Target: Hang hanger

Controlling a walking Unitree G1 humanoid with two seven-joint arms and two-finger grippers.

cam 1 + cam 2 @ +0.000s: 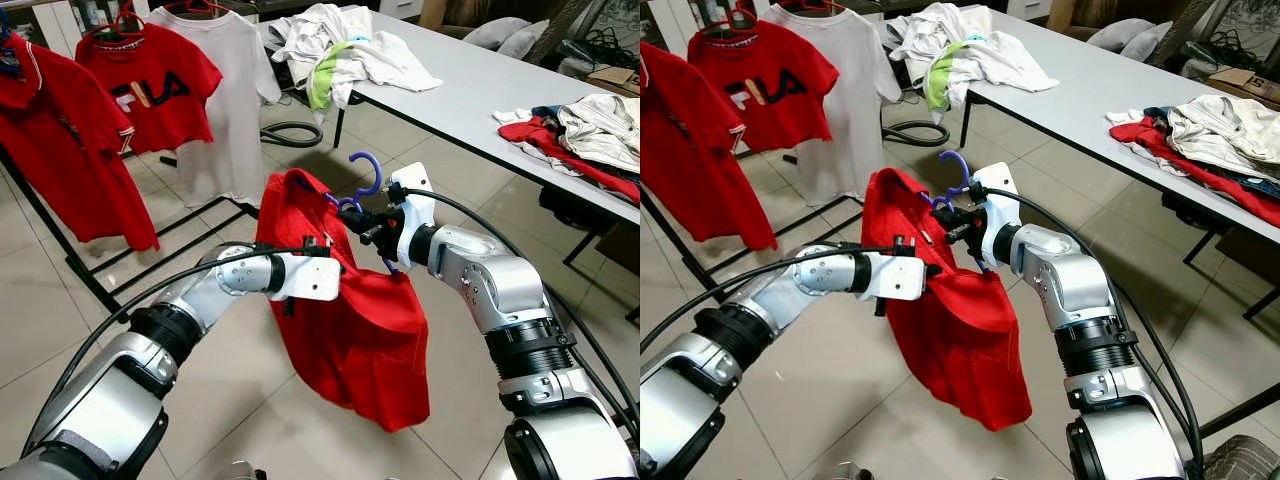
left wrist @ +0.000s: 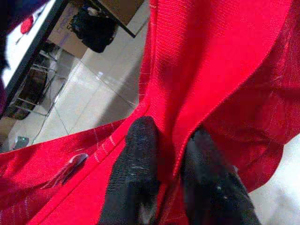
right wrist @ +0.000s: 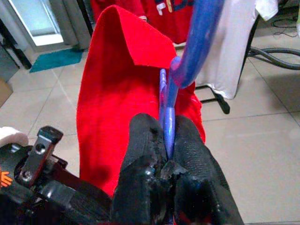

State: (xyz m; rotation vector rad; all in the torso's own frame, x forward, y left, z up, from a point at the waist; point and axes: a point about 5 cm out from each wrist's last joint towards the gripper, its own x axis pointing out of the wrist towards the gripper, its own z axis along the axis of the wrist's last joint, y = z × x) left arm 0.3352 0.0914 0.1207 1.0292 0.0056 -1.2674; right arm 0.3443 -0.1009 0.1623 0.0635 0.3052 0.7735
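1. Right gripper [image 3: 166, 150]: fingers pressed together on the neck of the blue hanger [image 1: 365, 180], just under its hook. Hook points up, free in the air.
2. Hanger sits in front of the robot at mid-height, between the two arms, carrying a red shirt [image 1: 360, 340]. It is well apart from the clothes rack [image 1: 60, 250] on the robot's left.
3. Left gripper [image 2: 168, 154]: fingers pinching a fold of the red shirt's fabric near its upper edge. In the head views the shirt hides the fingertips; the pinch is clear in the left wrist view.
4. Shirt hangs loose below both grippers, lower hem off the tiled floor [image 1: 230, 400]. One collar flap stands up beside the hanger neck.
5. Rack holds a red FILA shirt [image 1: 150, 90], a white shirt [image 1: 225, 100] and another red shirt [image 1: 50, 150], each on its own hanger.
6. White table [image 1: 480, 90] on the robot's right: a pile of light clothes [image 1: 340, 45] at the far end, mixed red and beige garments [image 1: 580, 135] nearer.
7. Hanger arms: one is inside the shirt, but the other shows bare below the right gripper, not yet seated in its shoulder.
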